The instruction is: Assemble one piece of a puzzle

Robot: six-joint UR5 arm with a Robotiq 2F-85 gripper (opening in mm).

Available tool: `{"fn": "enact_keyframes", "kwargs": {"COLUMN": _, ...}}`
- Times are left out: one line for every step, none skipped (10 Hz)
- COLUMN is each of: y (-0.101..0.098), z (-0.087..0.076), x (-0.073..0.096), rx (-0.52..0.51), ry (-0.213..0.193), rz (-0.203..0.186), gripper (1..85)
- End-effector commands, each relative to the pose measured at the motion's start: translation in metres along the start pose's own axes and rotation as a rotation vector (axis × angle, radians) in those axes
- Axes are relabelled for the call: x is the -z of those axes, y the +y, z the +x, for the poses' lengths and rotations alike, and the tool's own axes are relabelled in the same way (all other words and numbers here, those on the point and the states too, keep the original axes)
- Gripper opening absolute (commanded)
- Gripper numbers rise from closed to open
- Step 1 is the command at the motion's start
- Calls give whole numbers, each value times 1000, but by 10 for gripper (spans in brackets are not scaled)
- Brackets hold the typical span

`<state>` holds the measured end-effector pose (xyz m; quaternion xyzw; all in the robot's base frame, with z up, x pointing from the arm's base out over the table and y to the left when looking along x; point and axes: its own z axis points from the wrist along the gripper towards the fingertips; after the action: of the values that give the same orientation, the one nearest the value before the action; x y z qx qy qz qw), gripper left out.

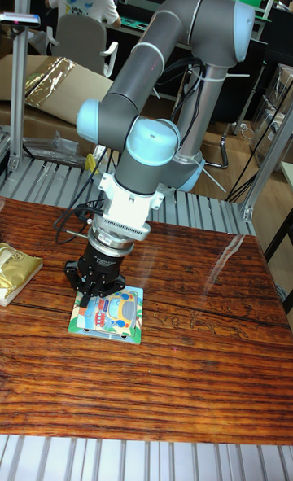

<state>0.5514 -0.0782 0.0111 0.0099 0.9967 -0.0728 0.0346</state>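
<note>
Tall fixed view: end effector (95, 287) low over the puzzle board's (108, 313) far-left corner — toward the surface's (195, 367) left edge. Piece hidden beneath, directly below; fingers' spread impossible to tell — board's long axis running left-right.

Square, flat, colourful cartoon-car puzzle board (107, 313) lay flat on the worktop, toward the left-centre, its edges turned slightly off the worktop's front edge. Pale light-blue border framed a picture of a yellow-orange car with dark round wheels on a blue and green background. Rear left corner of the board was hidden from view, so the loose piece itself could not be made out. Rest of the picture looked filled in.
</note>
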Motion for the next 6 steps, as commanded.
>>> {"fn": "enact_keyframes", "kwargs": {"y": 1, "z": 4, "x": 3, "rx": -14, "ry": 13, "rz": -5, "gripper": 13}}
{"fn": "enact_keyframes", "kwargs": {"y": 4, "z": 5, "x": 4, "rx": -25, "ry": 14, "rz": -14, "gripper": 13}}
{"fn": "enact_keyframes", "kwargs": {"y": 7, "z": 5, "x": 4, "rx": -35, "ry": 15, "rz": -26, "gripper": 13}}
{"fn": "enact_keyframes", "kwargs": {"y": 11, "z": 5, "x": 4, "rx": -47, "ry": 15, "rz": -38, "gripper": 13}}
{"fn": "enact_keyframes", "kwargs": {"y": 13, "z": 5, "x": 4, "rx": -55, "ry": 13, "rz": -44, "gripper": 13}}
{"fn": "enact_keyframes", "kwargs": {"y": 16, "z": 4, "x": 3, "rx": -58, "ry": 12, "rz": -49, "gripper": 13}}
